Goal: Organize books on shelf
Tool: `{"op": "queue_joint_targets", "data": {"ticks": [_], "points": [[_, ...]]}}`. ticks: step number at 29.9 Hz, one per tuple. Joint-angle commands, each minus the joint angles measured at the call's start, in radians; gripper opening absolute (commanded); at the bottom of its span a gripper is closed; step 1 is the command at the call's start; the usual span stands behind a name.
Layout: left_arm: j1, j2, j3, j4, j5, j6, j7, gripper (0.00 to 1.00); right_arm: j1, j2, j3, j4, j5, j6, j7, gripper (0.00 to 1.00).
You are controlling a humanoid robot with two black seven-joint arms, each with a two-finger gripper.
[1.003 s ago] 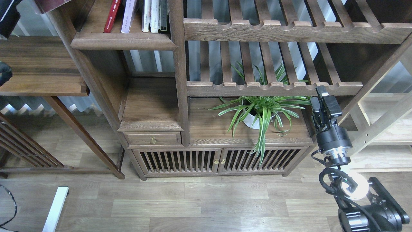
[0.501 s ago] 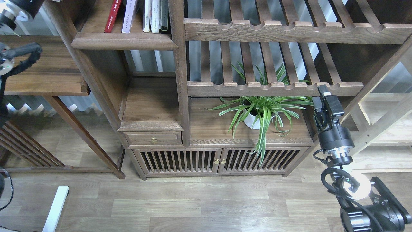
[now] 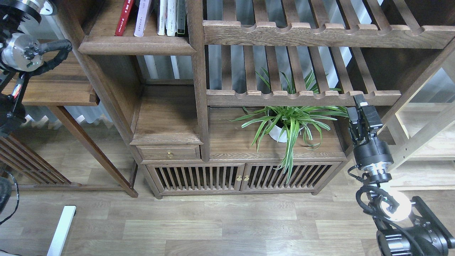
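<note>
Books (image 3: 137,16) upright on rounded walnut shelf (image 3: 137,45); right fingers' state unclear, left's unseen.

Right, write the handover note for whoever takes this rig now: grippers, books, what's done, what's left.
Left gripper: out of view; only the arm's wrist joints show at the upper left.
Right gripper: empty, raised beside the spider plant; open or shut unclear.
Books: red book and pale lavender book stand on the shelf, left of the slim white-spined books. The maroon book is not visible.
Done: two books shelved.
Left: find and shelve the maroon one.
</note>
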Motion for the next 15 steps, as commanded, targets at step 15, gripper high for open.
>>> {"op": "queue_joint_targets", "data": {"ticks": [15], "points": [[-0.103,-0.068,0.078,0.125,0.0,0.05,-0.025,0.05,-0.004,0.0,0.004,0.0,0.002,0.0,0.001,0.7]]}}
